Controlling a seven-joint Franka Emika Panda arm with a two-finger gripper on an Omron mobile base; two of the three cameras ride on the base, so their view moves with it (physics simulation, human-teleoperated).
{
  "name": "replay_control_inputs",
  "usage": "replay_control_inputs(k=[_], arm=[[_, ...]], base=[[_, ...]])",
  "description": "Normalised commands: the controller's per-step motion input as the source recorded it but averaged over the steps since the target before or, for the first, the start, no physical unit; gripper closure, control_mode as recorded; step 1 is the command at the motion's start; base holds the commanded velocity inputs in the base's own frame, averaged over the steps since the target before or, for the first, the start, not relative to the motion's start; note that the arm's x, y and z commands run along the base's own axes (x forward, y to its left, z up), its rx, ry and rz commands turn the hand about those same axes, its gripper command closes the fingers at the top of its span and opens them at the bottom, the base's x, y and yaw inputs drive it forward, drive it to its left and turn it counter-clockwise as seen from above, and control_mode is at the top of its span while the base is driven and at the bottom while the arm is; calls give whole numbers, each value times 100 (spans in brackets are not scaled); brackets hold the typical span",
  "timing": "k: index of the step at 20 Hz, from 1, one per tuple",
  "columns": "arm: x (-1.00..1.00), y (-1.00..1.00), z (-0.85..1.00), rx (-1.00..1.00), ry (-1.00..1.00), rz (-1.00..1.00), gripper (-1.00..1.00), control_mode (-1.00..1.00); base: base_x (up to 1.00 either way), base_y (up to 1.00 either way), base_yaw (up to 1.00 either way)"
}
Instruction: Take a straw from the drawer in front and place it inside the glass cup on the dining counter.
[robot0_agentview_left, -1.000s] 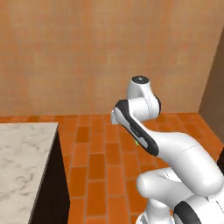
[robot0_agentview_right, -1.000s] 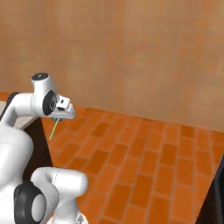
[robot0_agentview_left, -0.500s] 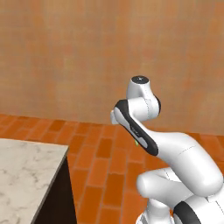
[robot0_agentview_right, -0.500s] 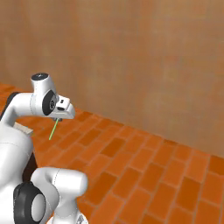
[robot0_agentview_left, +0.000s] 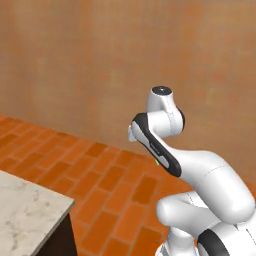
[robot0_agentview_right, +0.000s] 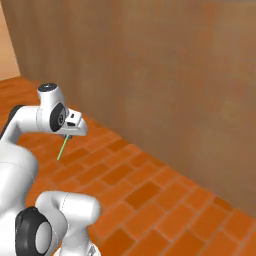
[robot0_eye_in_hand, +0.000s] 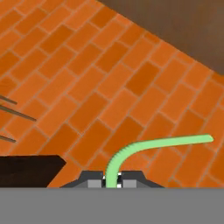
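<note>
White arm (robot0_agentview_left: 200, 170) rising from lower right, elbow bent, dark-capped joint uppermost. Tiny light-green bit of straw (robot0_agentview_left: 156, 162) peeking just under the forearm. Beige marble dining counter (robot0_agentview_left: 25, 215), one corner jutting in at lower left. Orange brick floor (robot0_agentview_left: 100, 175) beyond, brown wall (robot0_agentview_left: 100, 60) behind.

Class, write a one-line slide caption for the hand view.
Gripper shut on the light-green straw, its bent top curving away above an orange brick floor.
</note>
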Motion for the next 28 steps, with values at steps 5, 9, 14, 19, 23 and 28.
replay_control_inputs(k=[5,9,14,19,23,28], arm=[[0,0,0,0,0,0,100,100],[0,0,0,0,0,0,100,100],[0,0,0,0,0,0,100,100],[0,0,0,0,0,0,100,100],[0,0,0,0,0,0,100,100],[0,0,0,0,0,0,100,100]], base=[[100,-22,50],[100,-18,53],[100,-21,52],[100,-20,53],[100,-25,53],[100,-30,51]])
